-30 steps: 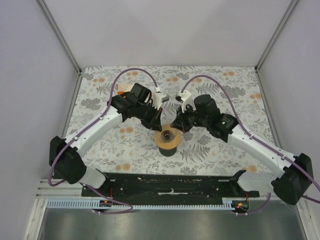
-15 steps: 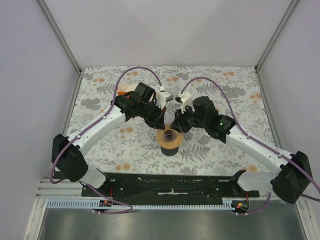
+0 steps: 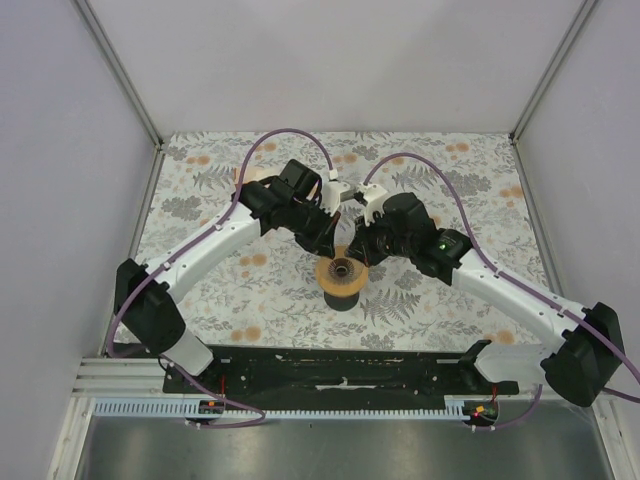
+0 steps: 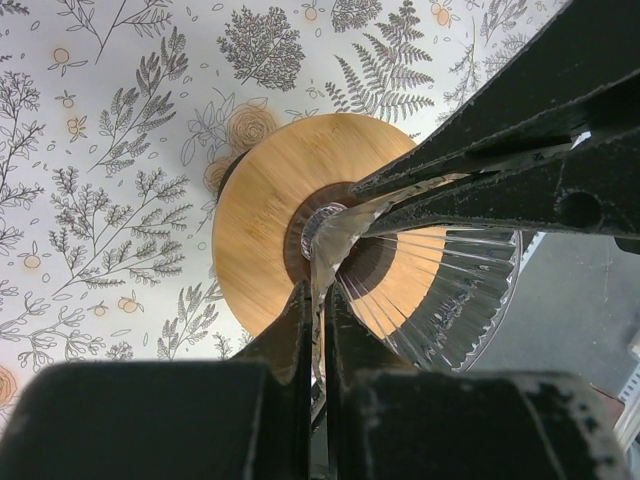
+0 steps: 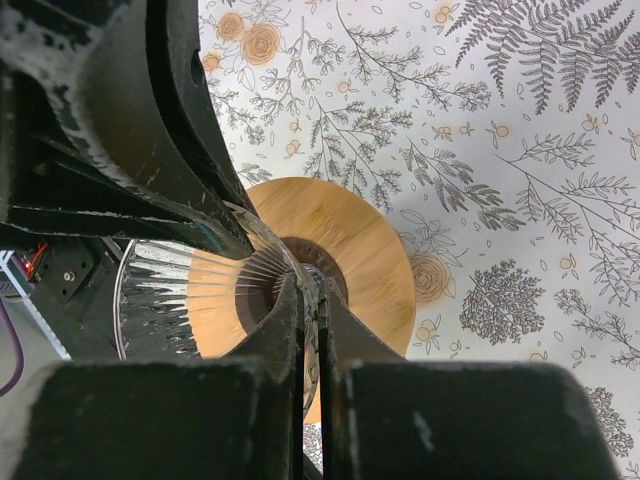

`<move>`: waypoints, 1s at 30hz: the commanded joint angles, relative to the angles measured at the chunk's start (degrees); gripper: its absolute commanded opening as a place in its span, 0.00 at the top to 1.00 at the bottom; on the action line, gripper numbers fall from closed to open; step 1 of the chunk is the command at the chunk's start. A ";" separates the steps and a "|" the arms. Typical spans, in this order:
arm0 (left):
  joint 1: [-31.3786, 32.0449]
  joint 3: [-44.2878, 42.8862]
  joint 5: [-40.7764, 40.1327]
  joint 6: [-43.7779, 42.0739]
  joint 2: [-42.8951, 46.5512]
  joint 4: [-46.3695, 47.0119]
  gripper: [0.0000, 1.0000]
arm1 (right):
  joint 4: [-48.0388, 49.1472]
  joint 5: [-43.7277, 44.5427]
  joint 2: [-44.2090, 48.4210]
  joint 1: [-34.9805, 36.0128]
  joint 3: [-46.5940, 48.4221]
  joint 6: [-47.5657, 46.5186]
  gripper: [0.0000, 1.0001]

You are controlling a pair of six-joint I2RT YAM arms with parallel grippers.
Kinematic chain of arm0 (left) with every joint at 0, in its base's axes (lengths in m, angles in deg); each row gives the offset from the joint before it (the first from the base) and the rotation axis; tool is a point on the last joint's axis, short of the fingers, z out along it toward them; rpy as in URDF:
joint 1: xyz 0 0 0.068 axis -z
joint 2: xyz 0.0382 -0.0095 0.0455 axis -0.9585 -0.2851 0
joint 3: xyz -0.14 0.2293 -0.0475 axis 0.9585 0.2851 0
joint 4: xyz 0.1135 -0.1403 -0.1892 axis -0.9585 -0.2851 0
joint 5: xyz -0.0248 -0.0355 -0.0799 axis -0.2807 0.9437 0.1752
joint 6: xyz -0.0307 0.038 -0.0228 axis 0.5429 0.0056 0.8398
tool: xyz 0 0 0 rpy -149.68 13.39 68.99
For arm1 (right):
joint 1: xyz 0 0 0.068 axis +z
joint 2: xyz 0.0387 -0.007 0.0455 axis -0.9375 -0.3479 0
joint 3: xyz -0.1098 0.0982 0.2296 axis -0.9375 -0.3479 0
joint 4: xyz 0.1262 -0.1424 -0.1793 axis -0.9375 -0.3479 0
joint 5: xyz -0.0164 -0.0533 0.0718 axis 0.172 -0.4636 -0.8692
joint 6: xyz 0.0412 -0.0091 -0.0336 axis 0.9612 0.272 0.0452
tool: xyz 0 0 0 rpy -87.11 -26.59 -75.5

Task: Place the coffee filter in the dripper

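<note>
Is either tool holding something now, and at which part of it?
Both. The left tool and the right tool are each shut on the thin paper wall of the coffee filter, held over the dripper.

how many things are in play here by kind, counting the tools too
coffee filter: 1
dripper: 1
tools: 2, the left tool and the right tool, each shut on the coffee filter
total: 4
</note>
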 commanded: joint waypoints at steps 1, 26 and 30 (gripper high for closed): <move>0.02 0.14 1.66 -4.41 -3.34 -3.85 0.98 | -5.59 3.64 -2.78 -0.45 -3.15 -1.39 1.00; -0.59 8.06 0.61 -9.15 -8.97 0.19 0.98 | -0.67 12.68 -5.07 -0.45 -9.31 -2.18 1.00; -1.38 0.96 0.17 -9.77 -7.57 -1.91 0.81 | -1.46 12.52 -4.37 -0.36 -7.21 -2.97 1.00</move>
